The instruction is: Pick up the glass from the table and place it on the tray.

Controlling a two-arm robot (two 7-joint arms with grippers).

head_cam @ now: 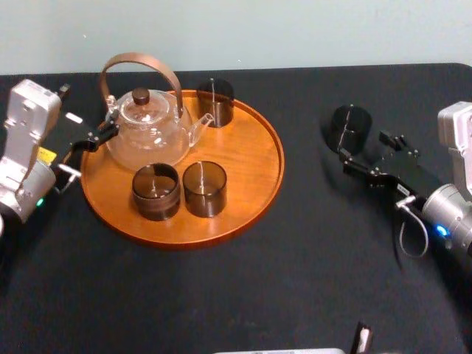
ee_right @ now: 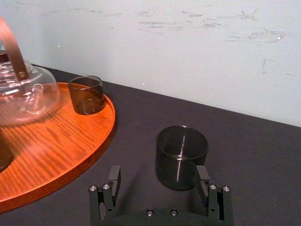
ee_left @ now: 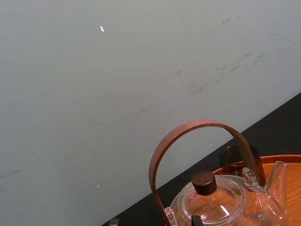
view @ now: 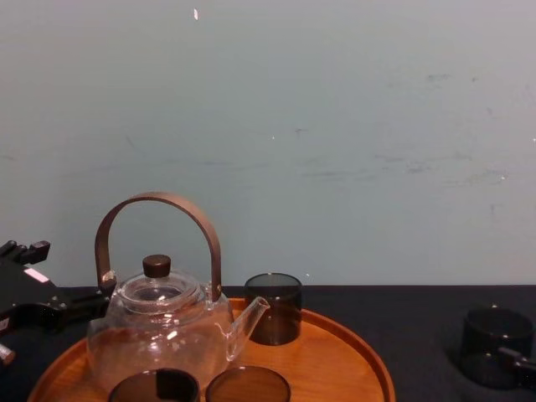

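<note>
So the dark glass (head_cam: 350, 127) (ee_right: 181, 155) (view: 494, 345) is sitting upright on the black surface (head_cam: 295, 280), off to the right and well apart from the tray (head_cam: 273, 177) (ee_right: 94, 141) (view: 368, 360). It's not on the tray yet.

The right hand (head_cam: 365, 150) (ee_right: 158, 175) is sitting low just in front of the glass and to its right, with its fingers spread wide. In the right wrist view the glass is standing just past the two fingertips, off centre towards the right one. One fingertip is overlapping the glass's lower edge there, but I can't tell if it's actually touching.

The left hand (head_cam: 90, 151) is hanging at the tray's left edge, right beside the glass teapot (head_cam: 147, 125) (ee_left: 221, 207) (view: 159, 327), fingers apart and holding nothing.

The tray is carrying the teapot plus three other glasses: one (head_cam: 214, 102) at the back by the spout, and two (head_cam: 155, 190) (head_cam: 204, 188) standing side by side in front.
</note>
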